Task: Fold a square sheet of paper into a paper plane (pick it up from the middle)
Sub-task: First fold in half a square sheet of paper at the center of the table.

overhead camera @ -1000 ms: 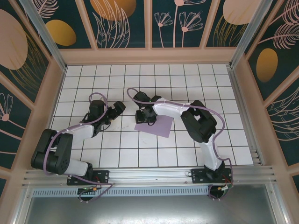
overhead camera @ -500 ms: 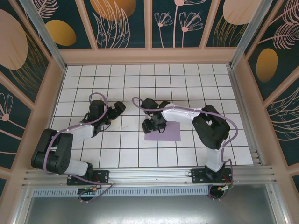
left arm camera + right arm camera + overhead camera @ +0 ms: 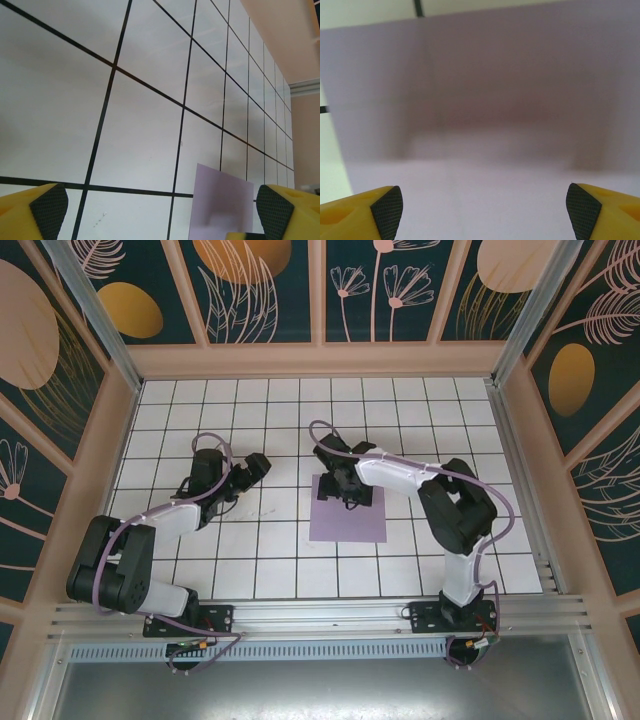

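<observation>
The square sheet of paper lies flat and unfolded on the white tiled bench, right of centre and roughly squared to the grid lines. The right pincer hangs over its far half with the jaws wide apart and nothing between them. In the right wrist view the two black pads frame bare lilac paper. The left pincer sits well to the left of the sheet, also spread wide and empty, facing the sheet across the tiles.

No fold is made yet, so the step in hand looks like the first pick-up from the middle. To do it well, the right pincer should probably shift nearer to the sheet's centre and come down square. Both pads should meet the paper together. It should then close slowly, so the thin sheet buckles up into a ridge between the pads rather than sliding away. The left pincer could pin one edge to stop that slide.

From above, the right pincer covers the sheet's far edge, so whether it touches the paper cannot be told. The right wrist view is blurred. Its faint lines may be creases or the grid showing through. The left wrist view cuts off the sheet's near part.
</observation>
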Controlling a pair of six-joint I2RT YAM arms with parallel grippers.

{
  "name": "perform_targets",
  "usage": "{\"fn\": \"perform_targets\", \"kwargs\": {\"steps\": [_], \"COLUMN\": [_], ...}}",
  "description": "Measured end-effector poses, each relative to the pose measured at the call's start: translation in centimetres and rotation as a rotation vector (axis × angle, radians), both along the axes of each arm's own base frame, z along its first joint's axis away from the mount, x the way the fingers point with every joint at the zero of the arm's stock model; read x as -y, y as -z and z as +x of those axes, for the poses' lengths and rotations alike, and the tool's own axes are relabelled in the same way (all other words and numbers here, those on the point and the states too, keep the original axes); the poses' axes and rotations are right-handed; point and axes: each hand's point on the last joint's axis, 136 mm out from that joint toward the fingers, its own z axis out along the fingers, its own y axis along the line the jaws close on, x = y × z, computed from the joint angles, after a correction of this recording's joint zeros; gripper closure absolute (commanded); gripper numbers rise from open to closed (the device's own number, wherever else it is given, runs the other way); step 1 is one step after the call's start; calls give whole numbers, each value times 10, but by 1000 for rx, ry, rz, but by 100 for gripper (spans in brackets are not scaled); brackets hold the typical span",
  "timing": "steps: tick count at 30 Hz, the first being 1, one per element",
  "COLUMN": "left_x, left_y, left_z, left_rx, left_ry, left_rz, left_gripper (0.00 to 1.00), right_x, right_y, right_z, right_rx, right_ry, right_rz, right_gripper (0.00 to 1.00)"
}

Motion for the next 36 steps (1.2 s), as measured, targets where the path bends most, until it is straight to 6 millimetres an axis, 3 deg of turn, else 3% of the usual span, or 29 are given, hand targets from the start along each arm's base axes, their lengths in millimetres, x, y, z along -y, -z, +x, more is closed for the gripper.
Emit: {"fn": "perform_targets", "kwargs": {"steps": [6,17,23,26,29,32,36], "left_x": [1,3,6,9,14,21,28], "left_y": [1,7,6,4,1,-5,-12], "left_z": [1,-1,-3,-4,-6,-8,-11], "left_rx": [3,-14,-15,-15,-7,8,26], "left_ry": [15,29,43,61,88,123,160], "left_rz": [7,10,-1,-14,-39,-72,-113], "left_gripper": [1,1,1,1,3,5,7], "right_x": [4,13,14,-2,-32,-58,-68], "right_y": [18,21,18,13,-4,-37,-81], "right_z": [-4,-5,-5,-3,1,3,16], "right_rx": [-42,-47,-35,-27,2,49,127], "right_ry": [14,40,24,-16,-83,-139,-176], "right_rz": [-35,-36,-8,87,262,498,757], "right_gripper": [16,38,63,76,78,78,76]}}
